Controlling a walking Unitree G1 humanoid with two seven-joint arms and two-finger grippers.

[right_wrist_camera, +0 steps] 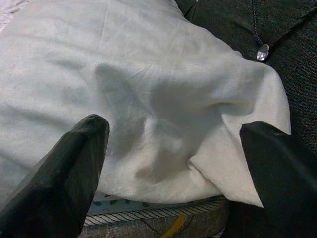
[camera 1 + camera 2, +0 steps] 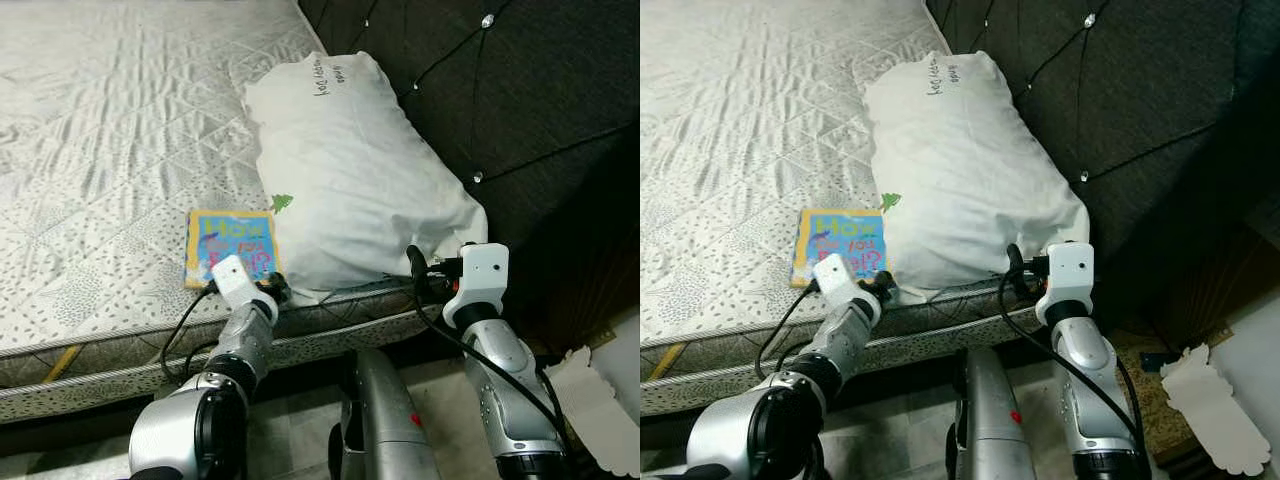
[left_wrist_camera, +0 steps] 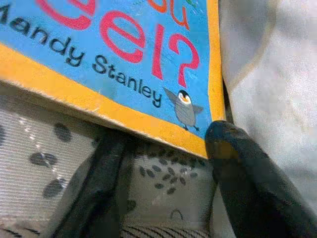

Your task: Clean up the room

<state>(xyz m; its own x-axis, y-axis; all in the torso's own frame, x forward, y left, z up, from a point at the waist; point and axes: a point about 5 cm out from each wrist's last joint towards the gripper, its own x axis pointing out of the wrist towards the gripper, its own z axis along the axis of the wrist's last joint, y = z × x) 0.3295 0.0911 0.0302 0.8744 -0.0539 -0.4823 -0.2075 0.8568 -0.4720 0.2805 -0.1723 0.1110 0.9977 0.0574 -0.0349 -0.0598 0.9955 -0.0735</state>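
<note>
Book [image 2: 232, 247] lies flat on the bed [image 2: 100, 150] near its front edge, its right side tucked just beside the pillow [image 2: 350, 180]. It sits directly ahead of the left gripper [image 3: 163, 148], and in the left wrist view the near yellow-bordered edge runs across the line of the fingers, which are spread, one under that edge and one at the book's corner next to the pillow. Nothing is clamped yet. I judge the coming move turns on this: the book's near edge lies crosswise just beyond the fingertips, so a short push forward and a squeeze would take it.

Right gripper [image 1: 173, 148] is well to the right of the book, fingers wide apart and aimed at the pillow's lower corner, holding nothing. The left arm is clearly nearer the book.
</note>
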